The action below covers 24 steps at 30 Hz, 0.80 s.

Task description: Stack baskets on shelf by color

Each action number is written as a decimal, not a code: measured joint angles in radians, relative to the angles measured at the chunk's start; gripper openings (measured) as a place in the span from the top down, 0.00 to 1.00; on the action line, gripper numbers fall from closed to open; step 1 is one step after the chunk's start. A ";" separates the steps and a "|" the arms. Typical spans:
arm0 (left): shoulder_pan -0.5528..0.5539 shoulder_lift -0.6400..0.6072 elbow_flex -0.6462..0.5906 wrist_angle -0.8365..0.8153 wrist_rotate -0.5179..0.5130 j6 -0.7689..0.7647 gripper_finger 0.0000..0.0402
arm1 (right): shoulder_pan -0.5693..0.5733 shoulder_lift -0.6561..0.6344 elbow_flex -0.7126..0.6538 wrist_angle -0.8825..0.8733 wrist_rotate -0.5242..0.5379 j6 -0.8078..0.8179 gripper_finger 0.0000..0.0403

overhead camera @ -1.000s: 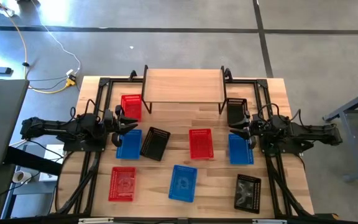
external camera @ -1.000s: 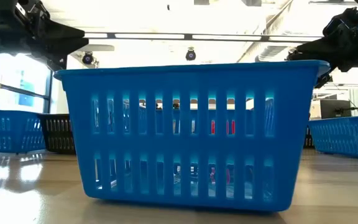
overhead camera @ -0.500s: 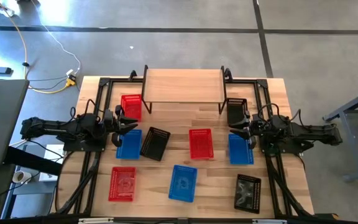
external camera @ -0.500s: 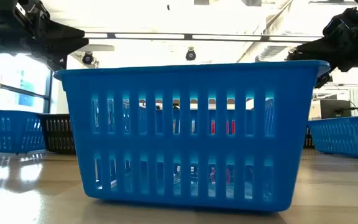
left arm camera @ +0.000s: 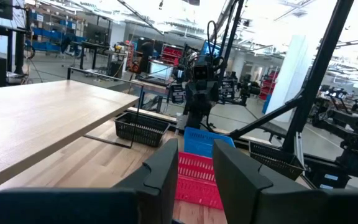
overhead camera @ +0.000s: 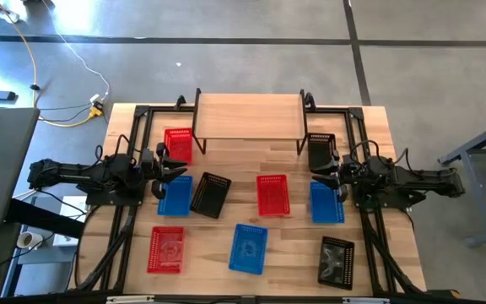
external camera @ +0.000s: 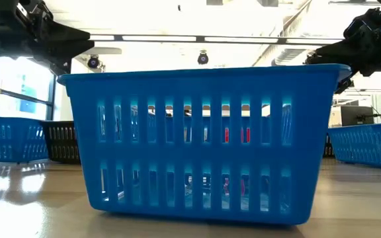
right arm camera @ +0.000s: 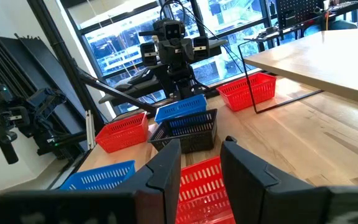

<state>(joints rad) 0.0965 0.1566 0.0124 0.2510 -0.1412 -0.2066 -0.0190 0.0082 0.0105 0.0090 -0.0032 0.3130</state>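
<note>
Nine baskets lie spread on the table in front of the wooden shelf (overhead camera: 249, 116), which carries nothing. The red ones are at the back left (overhead camera: 178, 145), the middle (overhead camera: 272, 194) and the front left (overhead camera: 167, 250). The blue ones are at the left (overhead camera: 175, 195), the right (overhead camera: 326, 202) and the front (overhead camera: 248, 248). The black ones are at the centre left (overhead camera: 211, 194), the back right (overhead camera: 321, 150) and the front right (overhead camera: 337, 262). My left gripper (overhead camera: 169, 165) is open and empty beside the back-left red basket. My right gripper (overhead camera: 326, 176) is open and empty between the back-right black and right blue baskets.
The front blue basket (external camera: 204, 142) fills the low view. Black metal frame rails (overhead camera: 133, 143) run along both table sides. In the left wrist view the middle red basket (left arm camera: 194, 180) lies beyond my fingers. In the right wrist view it (right arm camera: 197, 180) lies before the black one (right arm camera: 188, 130).
</note>
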 joint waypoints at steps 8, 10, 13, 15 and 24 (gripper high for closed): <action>0.000 0.000 0.000 0.000 0.000 0.000 0.78 | 0.000 0.000 0.000 0.003 0.000 0.000 0.75; 0.000 0.000 0.000 0.000 0.000 0.000 0.78 | 0.000 0.000 0.000 0.007 0.000 0.000 0.75; 0.000 0.000 0.000 0.000 0.000 0.000 0.78 | 0.000 -0.002 0.000 0.008 0.000 0.031 0.75; 0.000 0.000 0.000 0.000 0.000 0.000 0.78 | 0.000 -0.002 0.000 0.009 0.002 0.092 0.75; 0.000 0.000 0.000 0.000 -0.002 0.042 0.78 | 0.000 -0.002 0.000 0.017 0.072 0.157 0.75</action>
<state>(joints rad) 0.0965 0.1570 0.0124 0.2508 -0.1429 -0.1649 -0.0193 0.0063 0.0101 0.0259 0.0684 0.4702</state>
